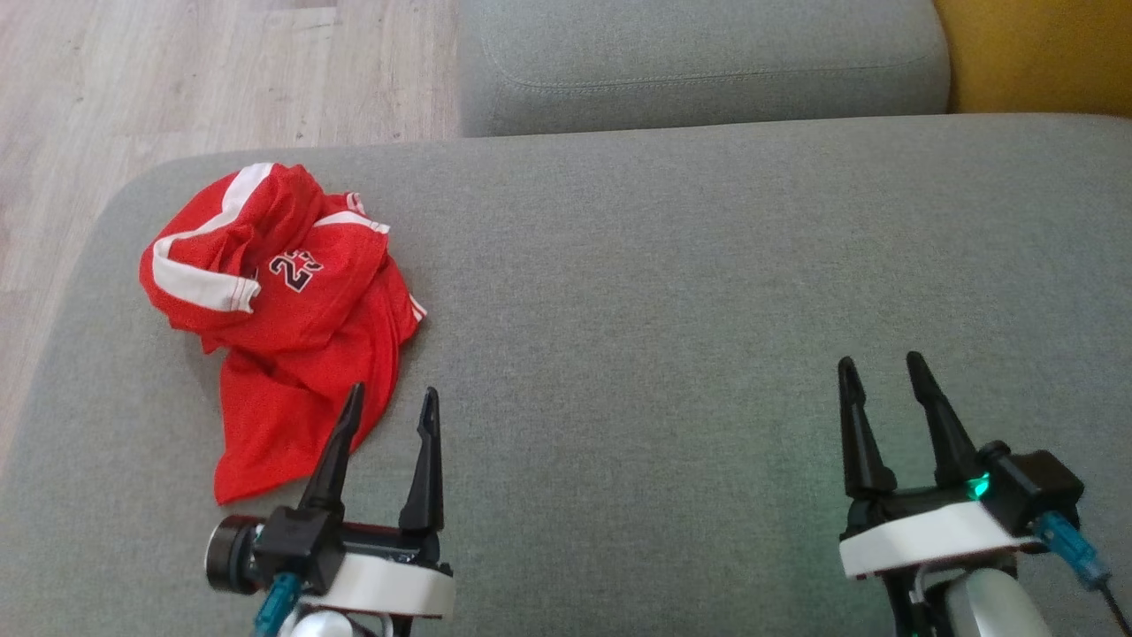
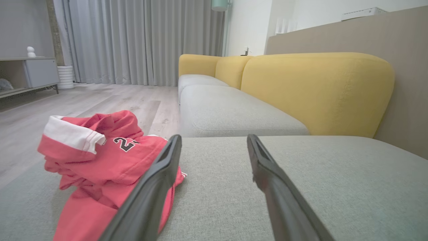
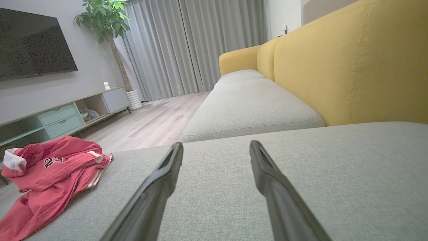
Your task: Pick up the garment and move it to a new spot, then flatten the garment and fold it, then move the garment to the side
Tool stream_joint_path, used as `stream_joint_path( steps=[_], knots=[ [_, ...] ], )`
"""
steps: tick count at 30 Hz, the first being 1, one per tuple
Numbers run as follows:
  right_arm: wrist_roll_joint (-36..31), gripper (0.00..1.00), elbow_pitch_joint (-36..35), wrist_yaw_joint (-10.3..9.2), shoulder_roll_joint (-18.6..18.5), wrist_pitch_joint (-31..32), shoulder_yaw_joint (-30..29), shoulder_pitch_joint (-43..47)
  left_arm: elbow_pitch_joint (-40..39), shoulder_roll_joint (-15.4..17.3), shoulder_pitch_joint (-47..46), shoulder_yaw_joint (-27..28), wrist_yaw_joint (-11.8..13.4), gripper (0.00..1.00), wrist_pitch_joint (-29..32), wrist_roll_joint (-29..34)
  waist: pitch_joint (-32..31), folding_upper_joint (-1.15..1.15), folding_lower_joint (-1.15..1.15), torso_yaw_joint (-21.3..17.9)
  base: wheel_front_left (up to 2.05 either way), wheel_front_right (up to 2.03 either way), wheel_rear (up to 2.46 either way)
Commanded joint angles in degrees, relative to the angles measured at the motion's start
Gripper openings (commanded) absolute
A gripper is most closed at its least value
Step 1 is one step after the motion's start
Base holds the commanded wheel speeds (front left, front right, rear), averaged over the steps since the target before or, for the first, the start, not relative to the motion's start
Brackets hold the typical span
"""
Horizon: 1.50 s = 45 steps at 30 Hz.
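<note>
Red garment point(image 1: 283, 310) crumpled near left edge of cushion point(image 1: 707, 292).

The number point(image 1: 296, 270) on the garment point(image 1: 283, 354), perhaps 23, is partly lost in folds. The left wrist view's bottom edge crops it, and one of the fingers point(image 2: 147, 201) hides part.

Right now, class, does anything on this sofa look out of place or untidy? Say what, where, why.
Yes: the red garment lies crumpled in a heap near the left edge of the grey seat cushion, bunched over itself, its white stripes twisted. Nothing looks spilled or damaged.
</note>
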Motion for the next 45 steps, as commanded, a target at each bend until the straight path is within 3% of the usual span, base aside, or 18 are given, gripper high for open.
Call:
stream_joint_path(
  steps=[1,13,38,45],
  knots=[
    [-0.4,1.0,-1.5,-0.09,-0.5,-0.6,1.7,-2.0,-1.5,-0.5,-1.7,2.7,-0.4,1.0,-0.7,0.8,0.0,0.0,0.0,0.0,0.0,0.0,0.0],
    [0.7,1.0,-0.4,-0.09,-0.5,-0.6,3.0,-2.1,-0.2,-2.8,-1.3,7.0,-4.1,1.0,-0.7,3.0,-0.4,0.0,0.0,1.3,0.0,0.0,0.0],
    [1.6,1.0,0.4,-0.09,-0.5,-0.6,10.0,0.4,0.8,-3.2,3.1,11.9,-5.8,1.0,-0.7,4.6,-3.4,0.0,0.0,17.0,0.0,0.0,0.0],
    [1.9,1.0,0.6,-0.09,-0.5,-0.6,11.7,0.7,0.9,-3.2,3.9,12.1,-6.0,1.0,-0.7,4.8,-3.7,0.0,0.0,19.4,0.0,0.0,0.0]
  ],
)
